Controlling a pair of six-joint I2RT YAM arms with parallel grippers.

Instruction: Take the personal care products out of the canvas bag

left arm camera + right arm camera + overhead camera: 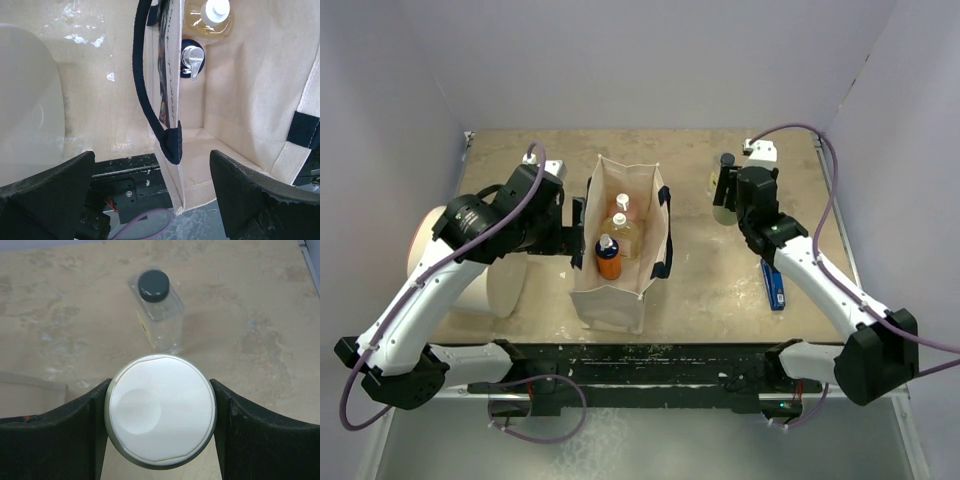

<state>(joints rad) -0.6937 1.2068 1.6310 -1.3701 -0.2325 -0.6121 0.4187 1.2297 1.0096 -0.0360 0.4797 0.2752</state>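
Well, far left: a big white cylinder (470, 285) lies on its side on the tan tabletop (720, 290), not part of the job. Next the left gripper (152, 167) sits at the left wall of the beige canvas bag w/ black strap handles (620, 285). Its jaws are spread wide, w/ the cloth wall & one strap btwn them but no pinch yet. It's prob. there to steady the bag or keep its mouth open.

The bag stands upright mid-table w/ 3 products inside: the pink pump bottle (623, 207) farthest, the clear yellowish white-capped bottle (620, 236) in the middle, the orange-and-dark-blue pump bottle (608, 260) nearest.

Right of the bag, the right gripper (160, 382) pinches the olive-green wide white-capped bottle (160, 412) by its sides, over bare table. A clear black-capped bottle (156, 305) stands just beyond it, so the spot looks chosen to group removed items. Can't tell if the held bottle touches the table. A flat blue-and-black tool (775, 285) lies nearer, to the right.
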